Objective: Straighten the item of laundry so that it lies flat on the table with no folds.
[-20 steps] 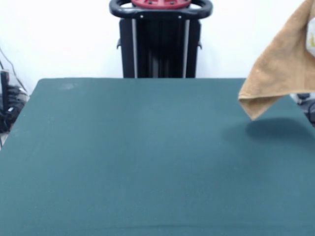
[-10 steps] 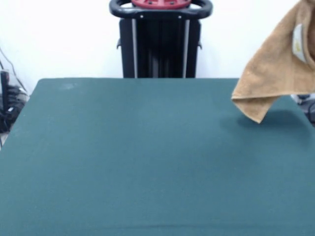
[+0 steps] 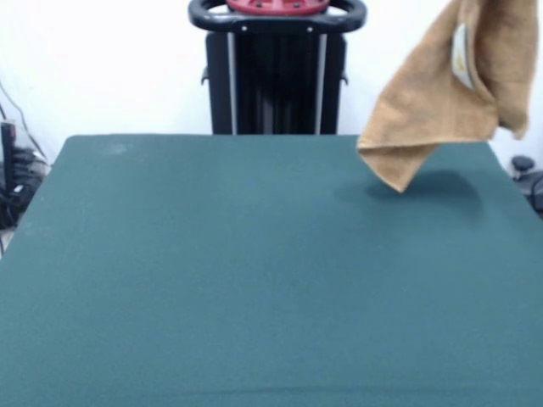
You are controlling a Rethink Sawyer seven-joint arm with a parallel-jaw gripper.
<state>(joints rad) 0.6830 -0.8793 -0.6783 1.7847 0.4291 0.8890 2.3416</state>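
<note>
The tan terry towel hangs in the air at the upper right, above the far right part of the dark green table. It droops in folds, with its lowest corner just over the cloth. A small white label shows near its top. The towel's top runs out of the picture, so what holds it is hidden. The gripper is not in view. The towel casts a dark shadow on the table below it.
The robot's black pedestal with a red top stands behind the table's far edge at the centre. Dark cables lie off the left edge. A dark object sits off the right edge.
The hanging towel has moved left across the far right of the table, and its shadow has moved with it. Its label has come further into view.
</note>
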